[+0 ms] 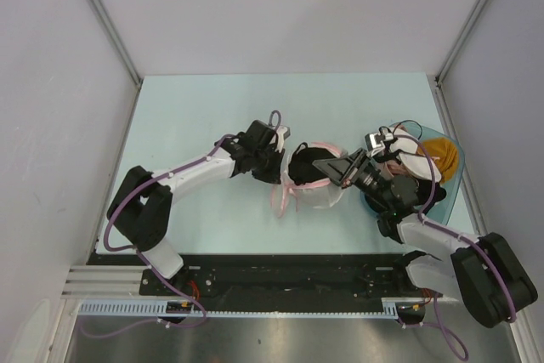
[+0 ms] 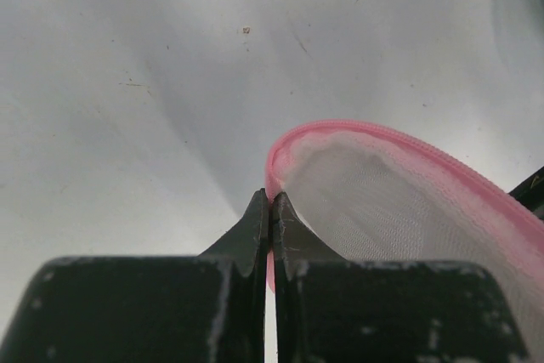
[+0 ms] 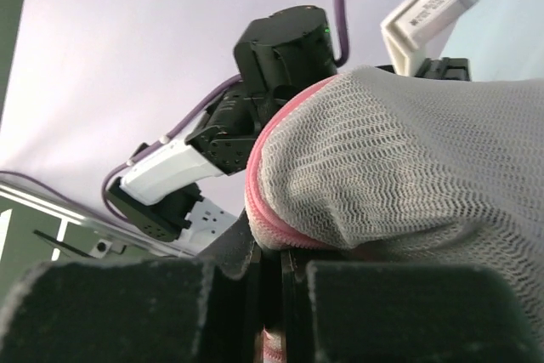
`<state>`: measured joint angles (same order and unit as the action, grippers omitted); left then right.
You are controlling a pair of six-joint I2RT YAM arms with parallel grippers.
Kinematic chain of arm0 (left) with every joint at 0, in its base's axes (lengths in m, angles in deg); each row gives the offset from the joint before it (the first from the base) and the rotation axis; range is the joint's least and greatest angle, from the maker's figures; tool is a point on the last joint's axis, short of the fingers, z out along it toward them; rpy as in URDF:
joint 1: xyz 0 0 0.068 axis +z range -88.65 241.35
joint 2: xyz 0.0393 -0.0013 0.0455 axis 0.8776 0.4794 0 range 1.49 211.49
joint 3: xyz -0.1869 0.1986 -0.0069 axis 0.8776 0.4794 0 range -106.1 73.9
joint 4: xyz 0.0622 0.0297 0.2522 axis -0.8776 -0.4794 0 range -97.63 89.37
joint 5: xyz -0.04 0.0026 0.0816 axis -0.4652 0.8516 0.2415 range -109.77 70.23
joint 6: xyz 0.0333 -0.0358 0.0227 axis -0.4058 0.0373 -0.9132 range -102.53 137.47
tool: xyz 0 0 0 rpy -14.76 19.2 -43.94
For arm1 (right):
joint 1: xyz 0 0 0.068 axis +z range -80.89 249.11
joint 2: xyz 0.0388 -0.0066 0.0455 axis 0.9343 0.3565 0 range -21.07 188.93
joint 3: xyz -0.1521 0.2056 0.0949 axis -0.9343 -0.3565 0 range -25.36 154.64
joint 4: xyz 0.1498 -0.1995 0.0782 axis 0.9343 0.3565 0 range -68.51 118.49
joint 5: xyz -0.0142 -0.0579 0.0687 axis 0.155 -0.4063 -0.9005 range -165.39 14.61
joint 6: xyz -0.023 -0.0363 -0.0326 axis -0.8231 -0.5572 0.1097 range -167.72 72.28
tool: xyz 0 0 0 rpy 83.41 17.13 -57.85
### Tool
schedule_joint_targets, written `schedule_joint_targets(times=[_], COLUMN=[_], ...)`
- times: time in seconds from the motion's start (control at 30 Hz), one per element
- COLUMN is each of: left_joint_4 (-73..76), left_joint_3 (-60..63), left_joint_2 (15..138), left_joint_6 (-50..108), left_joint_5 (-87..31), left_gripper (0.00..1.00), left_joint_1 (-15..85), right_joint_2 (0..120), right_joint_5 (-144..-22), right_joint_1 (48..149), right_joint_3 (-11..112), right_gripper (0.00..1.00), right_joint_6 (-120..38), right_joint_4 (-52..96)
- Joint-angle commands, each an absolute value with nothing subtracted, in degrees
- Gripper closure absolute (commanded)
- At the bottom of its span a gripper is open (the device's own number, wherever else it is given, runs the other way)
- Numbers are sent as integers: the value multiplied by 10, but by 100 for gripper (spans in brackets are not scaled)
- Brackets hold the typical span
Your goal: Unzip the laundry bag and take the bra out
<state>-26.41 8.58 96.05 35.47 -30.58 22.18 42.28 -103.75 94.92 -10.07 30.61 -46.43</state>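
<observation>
Your left gripper (image 2: 270, 210), jaws fully closed, pinches the pink rim (image 2: 382, 138) at 9 o'clock of the laundry bag (image 1: 310, 180), mid-table; right gripper (image 3: 270, 261) nips the rim at 3 o'clock. Risk: pull unevenly and thin trim slips, or mesh tears.

The flat pale blue-green table (image 1: 195, 116) carries a shallow teal plastic basin (image 1: 456, 178) at its right edge, with a crumpled orange cloth (image 1: 442, 155) inside. At the middle is the small white mesh laundry bag with pink rims (image 1: 321, 195); I cannot tell whether it touches the surface.
</observation>
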Motion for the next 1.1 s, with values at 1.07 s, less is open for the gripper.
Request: schedule_joint_targets(times=[1.07], left_joint_4=[-313], left_joint_3=[5], left_joint_2=[877], left_joint_6=[331], left_joint_5=[-245], left_gripper=[99], left_joint_1=[256], right_joint_2=[338], right_joint_5=[-1136], right_joint_1=[996], right_joint_3=[54], right_gripper=[100], right_joint_6=[175], right_joint_4=[-292])
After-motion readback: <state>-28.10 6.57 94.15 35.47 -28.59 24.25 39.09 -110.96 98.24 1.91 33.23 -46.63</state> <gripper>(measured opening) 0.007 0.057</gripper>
